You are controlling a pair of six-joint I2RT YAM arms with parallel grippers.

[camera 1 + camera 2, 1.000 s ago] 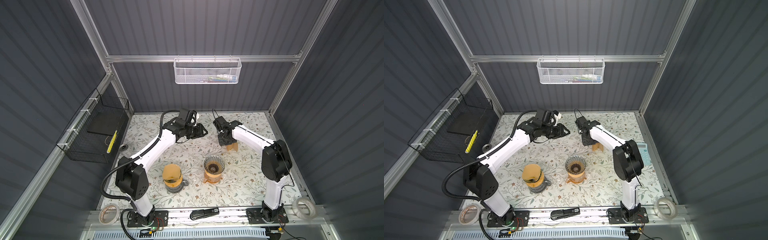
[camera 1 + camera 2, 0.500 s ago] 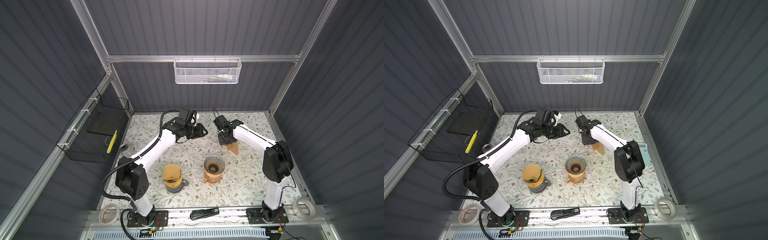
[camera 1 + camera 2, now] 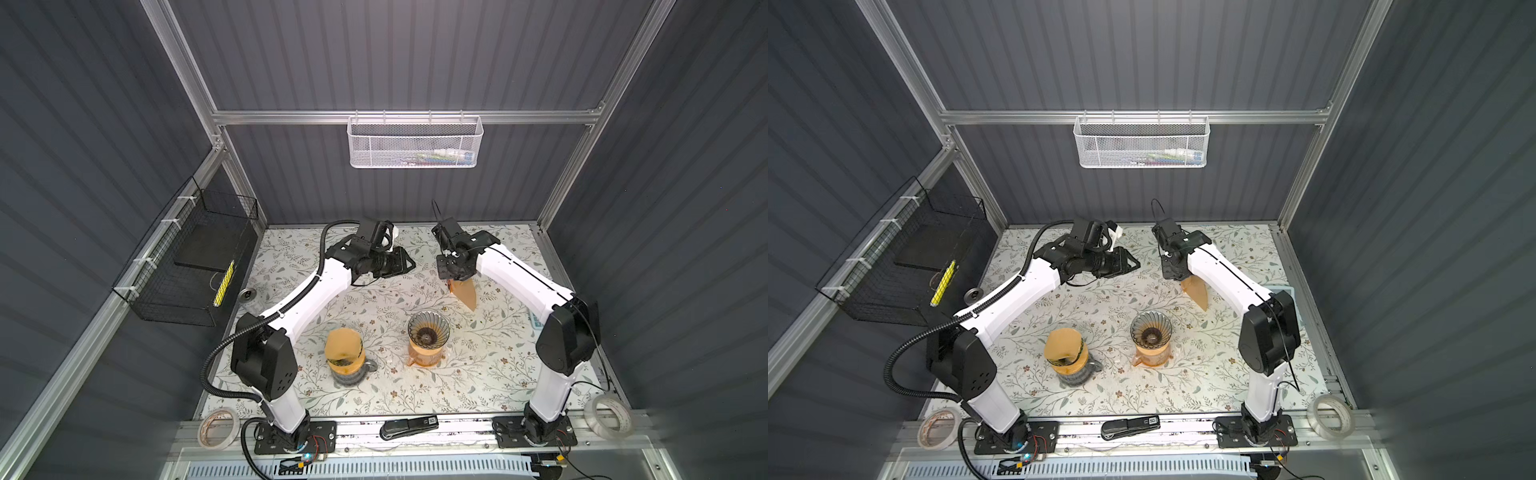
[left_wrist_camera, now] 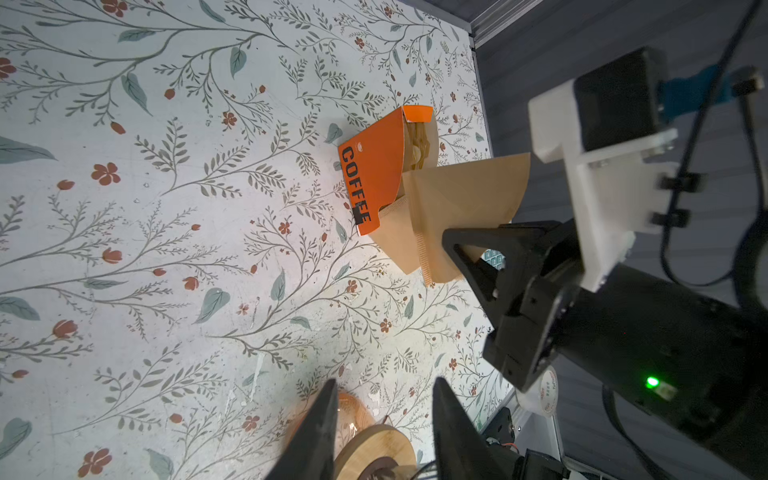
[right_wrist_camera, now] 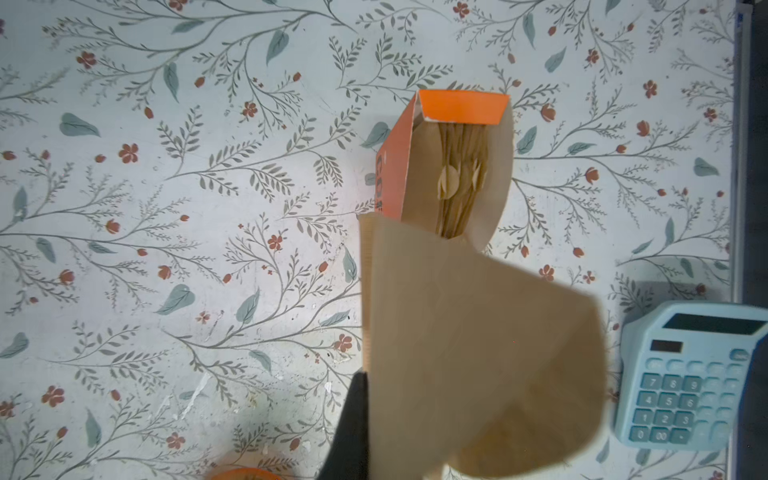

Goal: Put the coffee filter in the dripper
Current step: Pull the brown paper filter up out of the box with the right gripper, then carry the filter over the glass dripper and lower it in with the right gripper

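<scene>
Black right gripper [image 3: 452, 279] is clamped on a brown paper coffee filter [image 5: 478, 353], lifted just beside the orange filter box [image 4: 374, 174]. Farther toward its arm's base stands the glass dripper [image 3: 429, 331]. Opposite, the left gripper [image 4: 382, 405] hangs part-open, empty.

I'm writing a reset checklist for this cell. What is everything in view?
table: one, floral cover, cell floor
coffee filter: one, brown, held above the table's far side
filter box: one, orange, standing by the held filter, more filters inside
empty dripper: one, clear ribbed glass, front middle
lined dripper: one, brown paper inside, left of the empty one
calculator: one, light blue, right edge
tape rolls: two, pale, front corners
stapler: one, black, front rail
mesh basket: one, white, back wall
wire basket: one, black, left wall
left gripper: black, jaws open, empty
right gripper: black, jaws shut on the coffee filter
</scene>
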